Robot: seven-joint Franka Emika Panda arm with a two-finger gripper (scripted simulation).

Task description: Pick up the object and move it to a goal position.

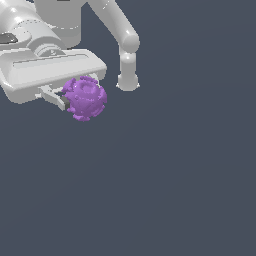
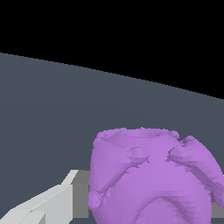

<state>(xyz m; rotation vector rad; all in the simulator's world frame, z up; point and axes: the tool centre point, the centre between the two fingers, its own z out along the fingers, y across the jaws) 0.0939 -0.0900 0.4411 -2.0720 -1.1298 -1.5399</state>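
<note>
The purple knobbly ball (image 1: pixel 85 97) sits between the fingers of my white gripper (image 1: pixel 80 101) in the upper left of the exterior view. One finger (image 1: pixel 54 96) presses its side on the exterior view's left; the other is hidden behind the ball. The gripper is shut on the ball, which looks held above the dark grey floor. In the wrist view the ball (image 2: pixel 153 175) fills the foreground. One light grey finger (image 2: pixel 48 203) lies against it and a sliver of the other (image 2: pixel 217 212) shows at the frame edge.
The arm's white links (image 1: pixel 122 30) and its base post (image 1: pixel 128 75) stand just to the exterior view's right of the gripper. The dark grey floor (image 1: pixel 165 180) spreads flat around them.
</note>
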